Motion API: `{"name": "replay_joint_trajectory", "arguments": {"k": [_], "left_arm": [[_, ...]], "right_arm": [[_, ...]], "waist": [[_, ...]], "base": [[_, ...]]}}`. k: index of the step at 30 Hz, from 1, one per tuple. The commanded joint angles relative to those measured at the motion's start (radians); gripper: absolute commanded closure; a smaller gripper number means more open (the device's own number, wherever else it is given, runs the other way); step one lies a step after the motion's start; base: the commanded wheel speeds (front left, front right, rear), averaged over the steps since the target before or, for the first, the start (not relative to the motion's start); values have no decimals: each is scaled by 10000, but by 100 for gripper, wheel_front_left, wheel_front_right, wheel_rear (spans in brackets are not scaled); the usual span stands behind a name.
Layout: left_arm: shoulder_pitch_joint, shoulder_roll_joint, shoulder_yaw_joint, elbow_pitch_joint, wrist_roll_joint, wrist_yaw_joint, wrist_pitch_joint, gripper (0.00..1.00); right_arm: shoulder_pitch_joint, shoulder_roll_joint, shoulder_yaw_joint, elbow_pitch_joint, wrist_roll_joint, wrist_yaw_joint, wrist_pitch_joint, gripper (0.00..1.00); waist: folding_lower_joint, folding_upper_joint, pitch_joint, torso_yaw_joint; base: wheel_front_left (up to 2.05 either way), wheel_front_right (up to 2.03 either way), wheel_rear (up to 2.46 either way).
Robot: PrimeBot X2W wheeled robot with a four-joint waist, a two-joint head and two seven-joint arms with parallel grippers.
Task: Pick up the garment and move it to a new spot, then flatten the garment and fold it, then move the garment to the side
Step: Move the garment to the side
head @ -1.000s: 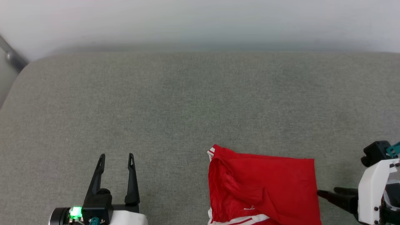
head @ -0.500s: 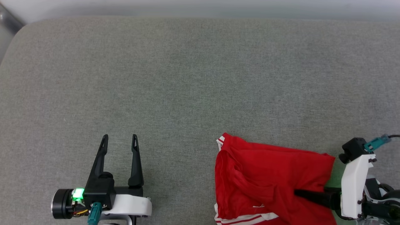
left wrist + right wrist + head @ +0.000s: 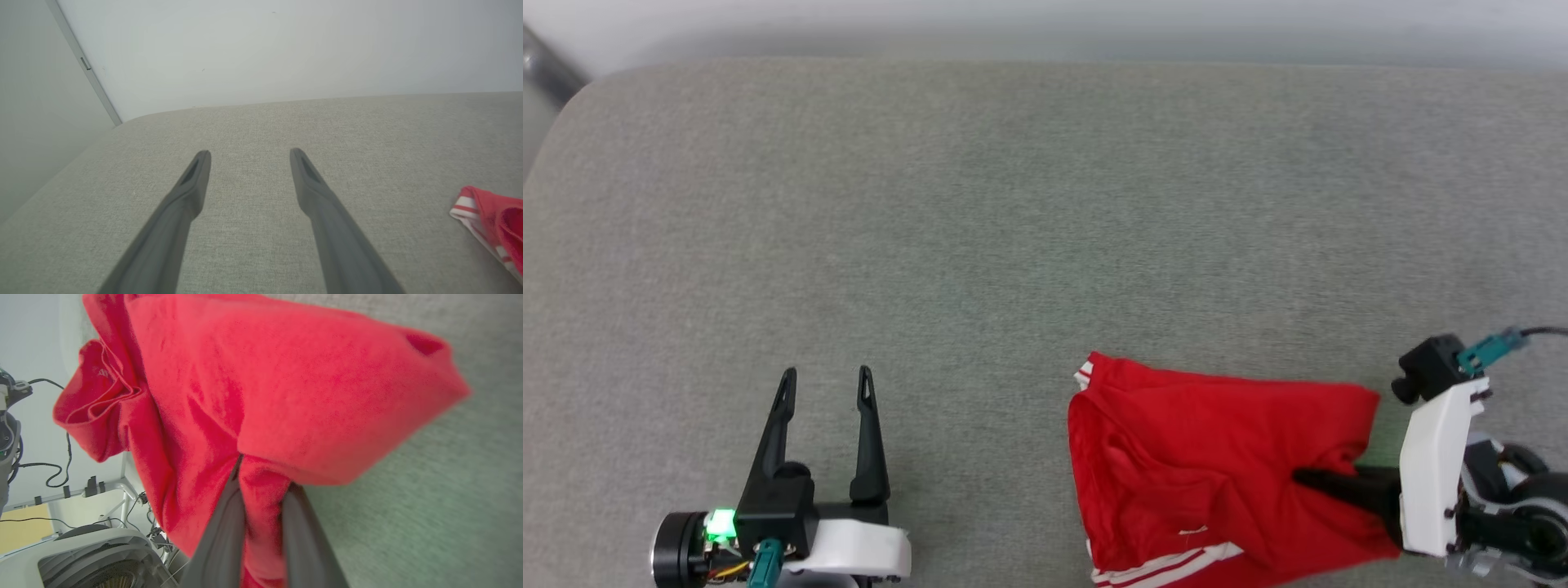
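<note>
While the grey fabric-covered bench [image 3: 1045,204] takes up most of the head view, a pale wall [image 3: 1045,20] runs along its 12 o'clock edge. The garment [image 3: 1201,457] sits at about 5 o'clock on the bench, a red rough rectangle, folded with its plain red side up. Red-and-white striped trim [image 3: 1168,565] shows along its 6 o'clock edge, plus a small bit at the 10 o'clock corner. No letters or number visible. The right arm's white wrist housing [image 3: 1433,474] comes in from 3 o'clock, fingers pointing toward 9 o'clock. The right claw [image 3: 1305,477] is clamped on the garment's 3 o'clock side. In the right wrist view the garment [image 3: 286,375] bunches over the right claw [image 3: 265,473], with a red fold pinched between the two dark fingers and the cloth pulled up into a ridge around the grip. The left claw [image 3: 827,371] is at 7 o'clock, well apart from the garment, fingers pointing to 12 o'clock and spread, nothing between them. The left wrist view shows the same for the left claw [image 3: 249,152]: bare bench between the fingers, garment [image 3: 494,220] at the 4 o'clock edge. The left fingertips do not touch the bench. A green light [image 3: 717,523] glows on the left wrist. A teal connector [image 3: 1490,349] sticks out of the right wrist.
</note>
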Motion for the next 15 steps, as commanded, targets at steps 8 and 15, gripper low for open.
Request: {"name": "replay_joint_trajectory", "arguments": {"k": [8, 15], "left_arm": [[672, 97, 324, -121, -39, 11, -20, 0], [629, 357, 695, -415, 45, -3, -20, 0]], "right_arm": [[-1080, -1195, 422, -879, -339, -8, -130, 100], [-2131, -2327, 95, -598, -993, -8, -439, 100]], "waist": [[-1, 0, -564, -1694], [-1, 0, 214, -3201]], "base": [[0, 0, 0], [0, 0, 0]]}}
